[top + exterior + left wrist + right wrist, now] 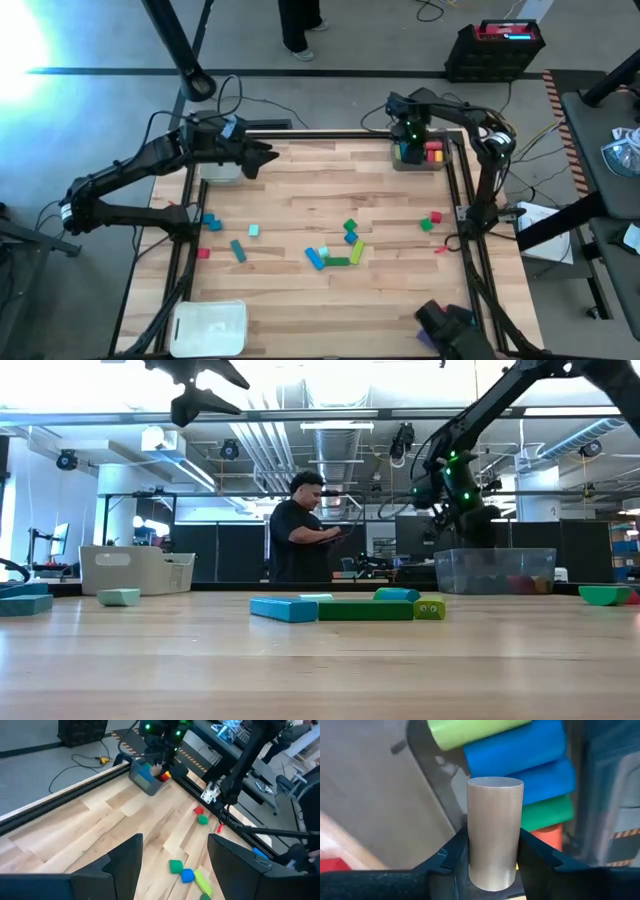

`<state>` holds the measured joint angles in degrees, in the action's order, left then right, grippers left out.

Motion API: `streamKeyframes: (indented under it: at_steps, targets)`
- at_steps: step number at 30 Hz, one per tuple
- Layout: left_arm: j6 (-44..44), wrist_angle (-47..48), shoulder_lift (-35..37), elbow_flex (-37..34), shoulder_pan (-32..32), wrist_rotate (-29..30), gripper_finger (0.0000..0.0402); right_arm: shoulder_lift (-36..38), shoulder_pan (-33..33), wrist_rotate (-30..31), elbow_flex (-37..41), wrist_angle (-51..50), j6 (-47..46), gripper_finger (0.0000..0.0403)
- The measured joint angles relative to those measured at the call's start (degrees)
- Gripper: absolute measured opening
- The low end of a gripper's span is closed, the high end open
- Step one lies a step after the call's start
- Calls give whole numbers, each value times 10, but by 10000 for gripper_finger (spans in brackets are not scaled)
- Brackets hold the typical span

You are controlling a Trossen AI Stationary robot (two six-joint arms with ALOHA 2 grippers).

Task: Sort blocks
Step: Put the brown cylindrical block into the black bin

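Where pale wood planks form the tabletop (300,190) inside a dark frame, open workshop beyond: ceiling ducts, shelving, a person (305,528) standing behind the far edge, head bent. Grey tray (222,170) at the far left corner, clear tray (420,155) at the far right corner, white tray (210,327) at the near left edge. Left arm stretched from the left side toward the far left, left end effector (262,157) raised above the wood beside the grey tray, fingers released and spread, holding nothing. Right arm folded over the far right corner, right end effector (492,857) pointing down into the clear tray, clenched on an upright tan cylinder (494,830), directly above green, blue and red blocks (520,757) already lying in that tray. Loose blocks (335,250) scattered mid-table, well apart from both end effectors.
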<state>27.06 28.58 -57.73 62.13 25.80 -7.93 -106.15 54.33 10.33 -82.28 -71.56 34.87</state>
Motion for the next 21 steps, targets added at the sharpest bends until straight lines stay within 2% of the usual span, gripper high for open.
streamKeyframes:
  at_steps: [7,21]
  targets:
    - [3,-1,7,0,0,58,208,-31,15,-12,0,-4,-17,124]
    - [-10,-2,8,0,0,61,208,-19,14,-65,6,-8,7,127]
